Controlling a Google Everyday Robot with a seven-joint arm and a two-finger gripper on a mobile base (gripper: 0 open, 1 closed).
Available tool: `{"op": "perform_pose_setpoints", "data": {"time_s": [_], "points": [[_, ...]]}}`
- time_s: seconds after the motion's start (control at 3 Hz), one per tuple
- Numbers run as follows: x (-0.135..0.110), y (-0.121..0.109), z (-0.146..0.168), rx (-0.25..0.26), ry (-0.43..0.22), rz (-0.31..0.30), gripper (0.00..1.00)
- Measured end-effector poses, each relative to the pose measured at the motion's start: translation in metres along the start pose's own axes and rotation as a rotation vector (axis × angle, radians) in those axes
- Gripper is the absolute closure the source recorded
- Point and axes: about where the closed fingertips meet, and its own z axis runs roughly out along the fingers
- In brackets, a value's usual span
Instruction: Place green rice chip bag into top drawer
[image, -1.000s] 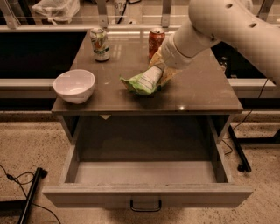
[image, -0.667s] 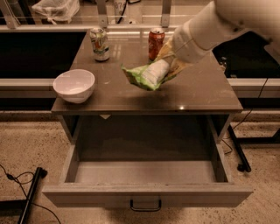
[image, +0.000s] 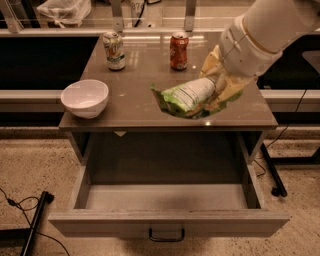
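The green rice chip bag (image: 186, 97) is a crumpled light-green and white foil bag. It hangs in the air above the front right part of the tabletop, lying roughly level. My gripper (image: 220, 85) is shut on the bag's right end, and my white arm reaches in from the upper right. The top drawer (image: 167, 200) stands pulled out below the table, with a bare pale grey floor and a small dark handle (image: 166, 234) on its front panel. The bag is above the table's front edge, behind the drawer opening.
A white bowl (image: 85, 97) sits at the table's left front. A pale can (image: 114, 50) and an orange-red can (image: 179, 51) stand at the back. A dark pole and cable (image: 35, 220) lie on the floor at left; a stand leg (image: 272, 172) is at right.
The bag has been lifted off the tabletop and carried forward toward the front edge, still in my gripper. The arm has moved up and forward with it.
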Motion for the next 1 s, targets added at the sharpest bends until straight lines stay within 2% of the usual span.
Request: {"op": "perform_pose_setpoints", "data": {"time_s": [0.33, 1.0], "points": [[-0.013, 0.049, 0.011, -0.122, -0.067, 0.092, 1.00], [-0.013, 0.054, 0.026, -0.147, -0.118, 0.114, 1.00]]}}
